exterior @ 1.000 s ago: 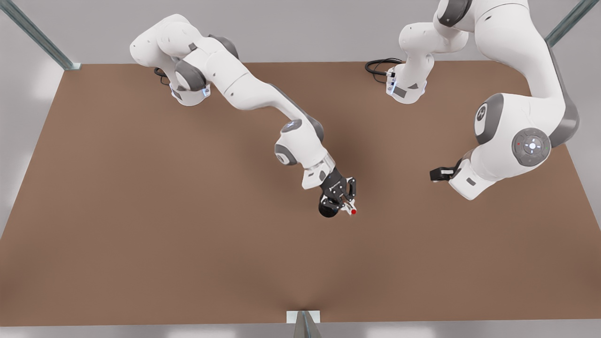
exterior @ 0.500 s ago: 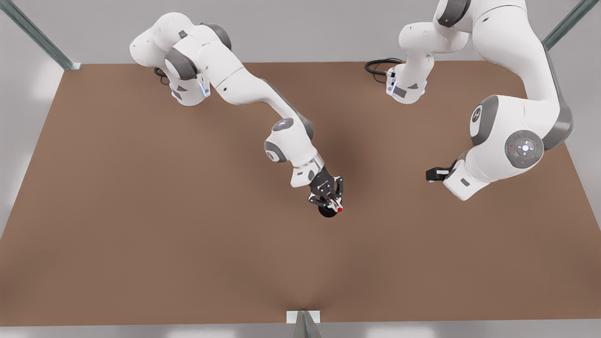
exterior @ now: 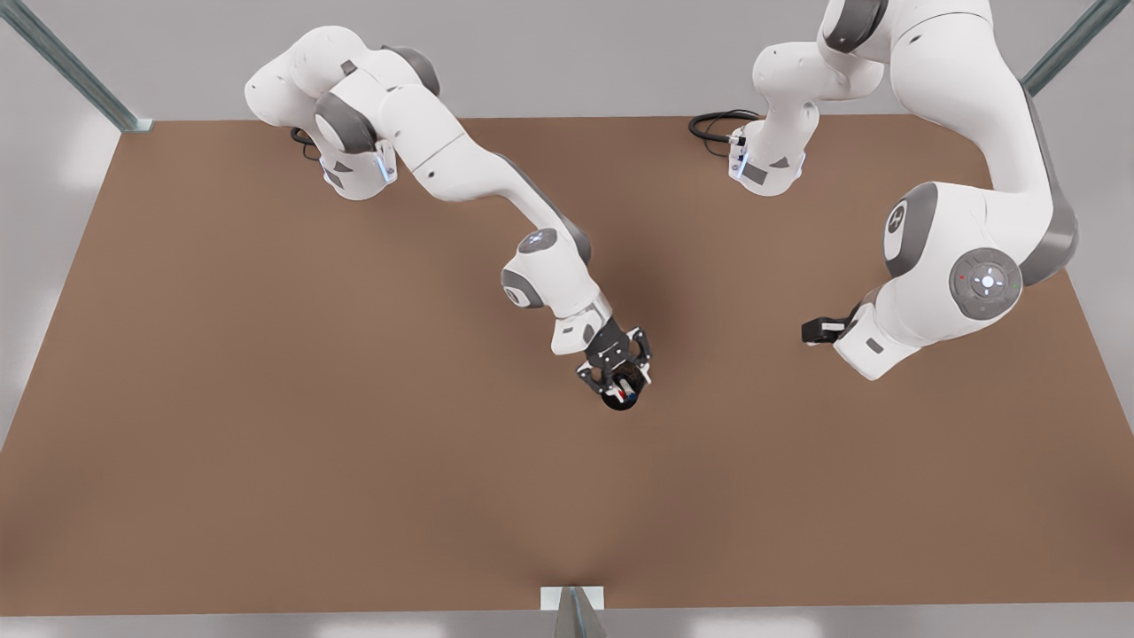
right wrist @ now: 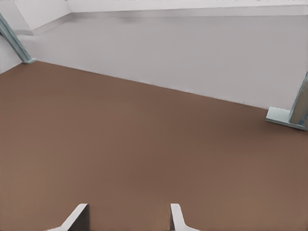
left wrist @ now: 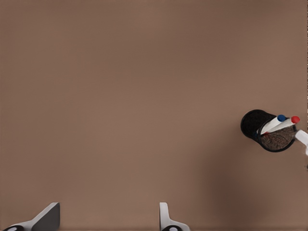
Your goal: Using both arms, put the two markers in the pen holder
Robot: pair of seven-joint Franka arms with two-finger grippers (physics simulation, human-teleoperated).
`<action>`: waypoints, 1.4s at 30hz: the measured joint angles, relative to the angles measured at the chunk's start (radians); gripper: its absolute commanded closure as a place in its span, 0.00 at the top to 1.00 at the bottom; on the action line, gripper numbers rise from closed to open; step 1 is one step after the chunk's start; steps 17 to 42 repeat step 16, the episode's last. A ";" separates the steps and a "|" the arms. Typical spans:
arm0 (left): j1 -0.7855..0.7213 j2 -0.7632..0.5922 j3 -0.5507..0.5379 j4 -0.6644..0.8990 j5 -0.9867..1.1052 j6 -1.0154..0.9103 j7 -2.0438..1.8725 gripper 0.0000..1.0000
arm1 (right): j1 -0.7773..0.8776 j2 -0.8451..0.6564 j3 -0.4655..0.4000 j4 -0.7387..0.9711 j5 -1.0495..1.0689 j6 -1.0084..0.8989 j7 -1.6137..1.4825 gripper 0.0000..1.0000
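The black mesh pen holder point(exterior: 617, 401) stands mid-table; in the left wrist view the pen holder point(left wrist: 254, 123) appears farther off. Both markers lean inside it, the red-capped marker point(left wrist: 294, 120) beside the blue-capped marker point(left wrist: 281, 118), and their tips point(exterior: 627, 390) peek out under the right gripper. The right gripper point(exterior: 620, 376) hovers just above the holder, open and holding nothing; its fingers point(right wrist: 77, 217) stand apart over bare table. At the front view's right, the left gripper point(exterior: 817, 330) waits open, facing the holder, fingers point(left wrist: 165, 219) spread.
The brown table point(exterior: 266, 399) spreads wide around the holder. Arm bases point(exterior: 354, 173) and a black cable point(exterior: 713, 124) sit at the far edge. A metal post bracket point(exterior: 572, 599) marks the near edge; further posts rise at the far corners.
The right gripper moved toward the front view's left until it was over the holder, then opened; the red marker it held now stands in the holder. The left arm shifted only slightly.
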State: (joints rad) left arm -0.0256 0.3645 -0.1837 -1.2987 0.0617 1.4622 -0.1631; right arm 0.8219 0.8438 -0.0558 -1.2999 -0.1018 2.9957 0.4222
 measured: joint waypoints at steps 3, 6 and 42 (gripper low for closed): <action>-0.010 -0.002 -0.001 0.003 0.001 0.001 0.001 1.00 | -0.145 -0.240 0.003 0.082 -0.001 -0.280 -0.006 1.00; -0.016 -0.009 -0.001 0.007 0.003 0.001 0.002 1.00 | -0.460 -0.566 0.007 0.038 0.013 -0.713 -0.034 1.00; -0.019 -0.013 -0.002 0.011 0.009 -0.003 0.006 1.00 | -0.643 -0.517 -0.038 0.186 0.075 -1.435 -0.179 1.00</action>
